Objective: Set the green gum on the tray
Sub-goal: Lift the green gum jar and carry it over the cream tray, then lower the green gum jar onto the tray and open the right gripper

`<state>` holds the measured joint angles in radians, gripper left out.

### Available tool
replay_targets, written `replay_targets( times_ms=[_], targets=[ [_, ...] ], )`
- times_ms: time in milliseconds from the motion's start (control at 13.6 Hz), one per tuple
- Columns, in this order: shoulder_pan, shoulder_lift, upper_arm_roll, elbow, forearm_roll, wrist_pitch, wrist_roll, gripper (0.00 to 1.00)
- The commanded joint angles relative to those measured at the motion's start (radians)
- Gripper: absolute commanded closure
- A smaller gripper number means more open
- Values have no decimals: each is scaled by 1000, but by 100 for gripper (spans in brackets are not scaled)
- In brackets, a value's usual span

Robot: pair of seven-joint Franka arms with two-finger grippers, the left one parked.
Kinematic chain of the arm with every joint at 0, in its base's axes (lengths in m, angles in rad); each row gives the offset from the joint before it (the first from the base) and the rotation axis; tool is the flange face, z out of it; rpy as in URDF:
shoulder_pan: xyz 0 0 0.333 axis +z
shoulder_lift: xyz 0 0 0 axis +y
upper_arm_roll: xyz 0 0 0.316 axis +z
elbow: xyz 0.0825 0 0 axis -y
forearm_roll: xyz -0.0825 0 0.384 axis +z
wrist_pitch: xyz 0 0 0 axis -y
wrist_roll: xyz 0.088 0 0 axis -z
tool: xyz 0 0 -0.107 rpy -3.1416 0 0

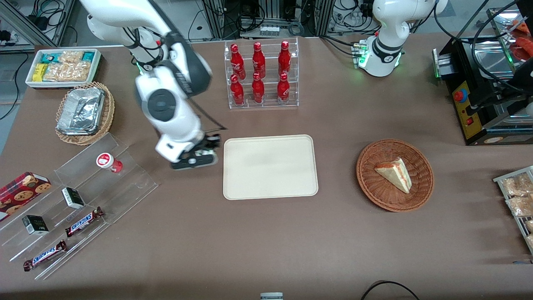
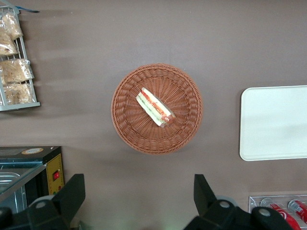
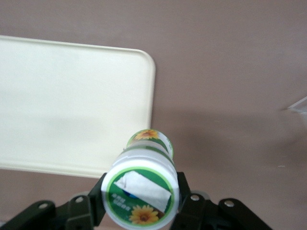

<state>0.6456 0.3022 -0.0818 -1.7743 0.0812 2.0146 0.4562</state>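
Observation:
My right gripper (image 1: pixel 204 153) hangs just beside the working-arm edge of the cream tray (image 1: pixel 270 166), above the brown table. In the right wrist view the gripper (image 3: pixel 140 199) is shut on the green gum (image 3: pixel 141 191), a small white bottle with a green-rimmed sunflower lid, held between the two black fingers (image 3: pixel 98 199). The tray (image 3: pixel 72 100) lies flat close by, its rounded corner next to the bottle. The tray also shows in the left wrist view (image 2: pixel 276 122). In the front view the gum is mostly hidden by the gripper.
A red-lidded gum bottle (image 1: pixel 107 161) stands on the clear stepped rack (image 1: pixel 83 196) with candy bars. A rack of red bottles (image 1: pixel 260 75) stands farther from the camera than the tray. A wicker basket with a sandwich (image 1: pixel 394 175) lies toward the parked arm's end.

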Motion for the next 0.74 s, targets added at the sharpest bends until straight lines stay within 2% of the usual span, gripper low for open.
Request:
replay_targets(
  times_ms=[0,662],
  targets=[
    [73,101,-13,87,15,39,137,100],
    [198,305,-13,189,42,219,387,100]
  ],
)
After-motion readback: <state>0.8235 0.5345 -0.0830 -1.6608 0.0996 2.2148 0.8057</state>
